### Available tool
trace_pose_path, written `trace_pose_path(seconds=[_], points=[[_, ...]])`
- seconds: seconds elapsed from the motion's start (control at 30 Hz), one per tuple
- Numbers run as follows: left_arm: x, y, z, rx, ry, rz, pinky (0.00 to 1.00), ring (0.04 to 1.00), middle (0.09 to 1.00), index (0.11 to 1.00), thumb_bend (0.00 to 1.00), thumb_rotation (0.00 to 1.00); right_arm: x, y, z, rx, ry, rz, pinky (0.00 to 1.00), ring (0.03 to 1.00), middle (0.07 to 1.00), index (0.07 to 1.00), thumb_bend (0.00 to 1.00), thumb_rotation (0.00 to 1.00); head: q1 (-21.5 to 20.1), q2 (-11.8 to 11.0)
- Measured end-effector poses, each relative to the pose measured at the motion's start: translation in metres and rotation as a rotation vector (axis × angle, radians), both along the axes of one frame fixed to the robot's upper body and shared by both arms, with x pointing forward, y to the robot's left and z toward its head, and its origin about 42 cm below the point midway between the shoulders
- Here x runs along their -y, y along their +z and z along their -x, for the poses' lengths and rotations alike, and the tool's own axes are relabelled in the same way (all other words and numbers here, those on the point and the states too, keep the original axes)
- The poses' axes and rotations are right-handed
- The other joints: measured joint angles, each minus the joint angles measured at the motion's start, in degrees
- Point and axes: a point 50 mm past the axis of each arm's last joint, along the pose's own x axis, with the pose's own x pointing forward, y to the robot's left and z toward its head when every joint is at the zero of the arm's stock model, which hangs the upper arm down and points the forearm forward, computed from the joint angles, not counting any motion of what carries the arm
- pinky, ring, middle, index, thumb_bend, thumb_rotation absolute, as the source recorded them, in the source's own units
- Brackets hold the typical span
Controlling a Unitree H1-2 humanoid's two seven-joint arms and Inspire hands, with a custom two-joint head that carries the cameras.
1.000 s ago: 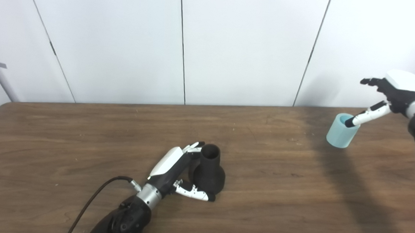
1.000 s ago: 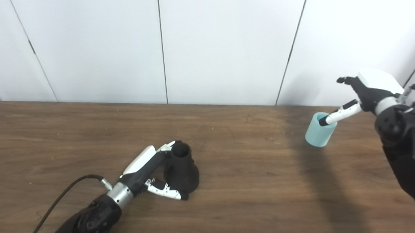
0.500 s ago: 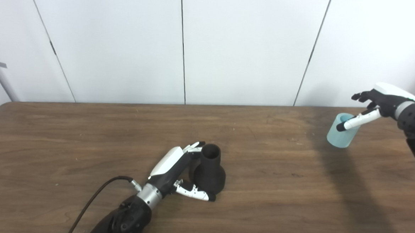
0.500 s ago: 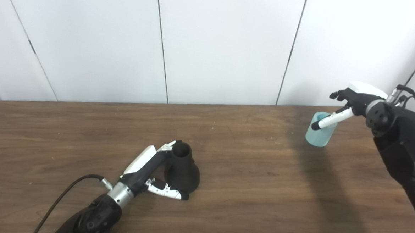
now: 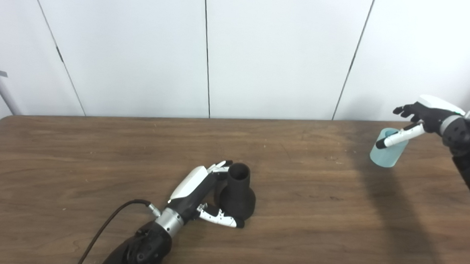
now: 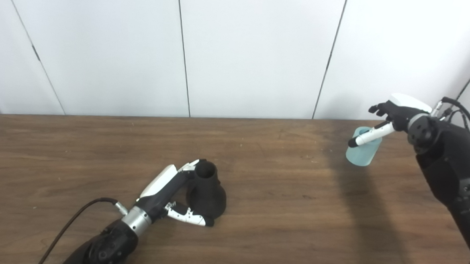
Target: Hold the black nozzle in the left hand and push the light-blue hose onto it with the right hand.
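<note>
black flared nozzle (image 5: 237, 194), short light-blue hose (image 5: 387, 153)

I saw a matt black nozzle (image 5: 237, 191) on the wood-grain table (image 5: 77, 156); right of it, the hose (image 5: 387, 153) looked smooth pale-blue plastic.

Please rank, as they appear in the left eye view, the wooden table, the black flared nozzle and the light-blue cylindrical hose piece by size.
1. Wooden table, by far the largest.
2. Black flared nozzle.
3. Light-blue cylindrical hose piece, which looks smallest, though it is farther from the camera, so the gap with the nozzle is unsure.
</note>
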Motion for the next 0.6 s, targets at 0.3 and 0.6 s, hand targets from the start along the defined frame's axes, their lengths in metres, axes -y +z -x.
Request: trace_pose_path(seconds=[0.3,0.6], points=[[0.0,0.0,0.0,0.0,-0.001,0.001,1.0,0.967,0.821,0.483,0.5,0.08,-0.015,-0.006,-0.011,-0.038,0.041,0.114,0.75,0.866,0.906,0.853,0.99,0.36,-0.1,0.2],[0.001,0.0,0.0,0.002,0.0,0.003,1.0,0.968,0.821,0.483,0.5,0.08,-0.016,0.006,-0.017,-0.022,0.048,0.121,0.66,0.823,0.879,0.85,0.96,0.24,-0.1,0.2]])
